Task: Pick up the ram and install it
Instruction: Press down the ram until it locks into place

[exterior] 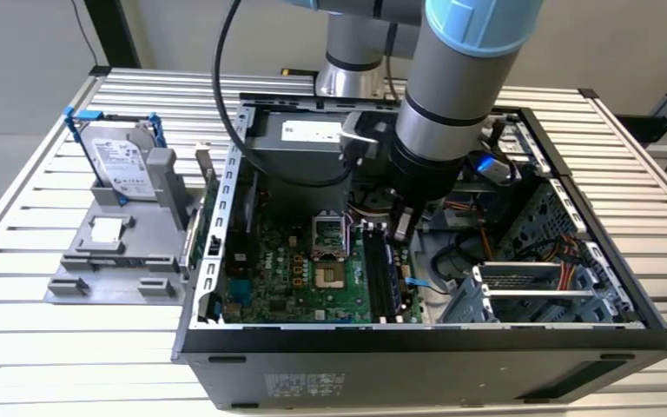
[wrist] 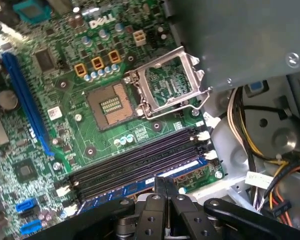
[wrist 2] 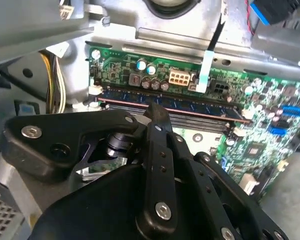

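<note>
The ram (wrist 2: 200,106) is a thin blue stick with dark chips, standing in a slot at the edge of the green motherboard (exterior: 293,282) inside the open computer case (exterior: 426,343). In the first wrist view the ram (wrist: 127,189) lies beside the empty black slots (wrist: 140,162). My gripper (exterior: 403,228) reaches down into the case over these slots. Its black fingers (wrist: 162,186) are pressed together, their tips right at the ram's top edge near its middle. In the second wrist view the fingertips (wrist 2: 157,111) meet the stick; actual contact is hard to tell.
A silver hard drive in a blue frame (exterior: 119,161) stands on a grey holder (exterior: 114,256) at the exterior view's left, outside the case. The open CPU socket (wrist: 165,85) lies beside the slots. Cables (wrist: 270,170) and a metal drive cage (exterior: 531,291) crowd the other side.
</note>
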Tool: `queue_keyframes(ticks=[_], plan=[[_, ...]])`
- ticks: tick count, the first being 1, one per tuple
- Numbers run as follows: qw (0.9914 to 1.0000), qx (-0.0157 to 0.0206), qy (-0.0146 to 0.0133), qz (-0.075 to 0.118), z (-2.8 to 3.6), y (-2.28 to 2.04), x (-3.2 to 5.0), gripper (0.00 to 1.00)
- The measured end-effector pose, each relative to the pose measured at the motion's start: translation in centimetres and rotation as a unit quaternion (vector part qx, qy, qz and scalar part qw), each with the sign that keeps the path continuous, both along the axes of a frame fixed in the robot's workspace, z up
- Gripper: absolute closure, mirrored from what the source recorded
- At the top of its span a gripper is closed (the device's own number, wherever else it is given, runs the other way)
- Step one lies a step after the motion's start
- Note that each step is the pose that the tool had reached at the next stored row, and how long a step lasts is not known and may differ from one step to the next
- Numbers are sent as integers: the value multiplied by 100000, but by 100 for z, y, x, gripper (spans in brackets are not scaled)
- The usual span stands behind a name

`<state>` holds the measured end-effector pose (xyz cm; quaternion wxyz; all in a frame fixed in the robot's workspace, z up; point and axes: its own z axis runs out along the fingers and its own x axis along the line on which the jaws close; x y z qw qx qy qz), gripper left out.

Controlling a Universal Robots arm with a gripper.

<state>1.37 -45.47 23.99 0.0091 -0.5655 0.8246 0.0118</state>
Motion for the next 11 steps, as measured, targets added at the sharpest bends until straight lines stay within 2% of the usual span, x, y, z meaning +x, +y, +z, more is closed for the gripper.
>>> queue_keyframes(ticks=[5, 11], plan=[[99932, 6, -33, 3699, 0, 0, 1, 100], [99715, 5, -53, 7540, 0, -2, 2, 100]])
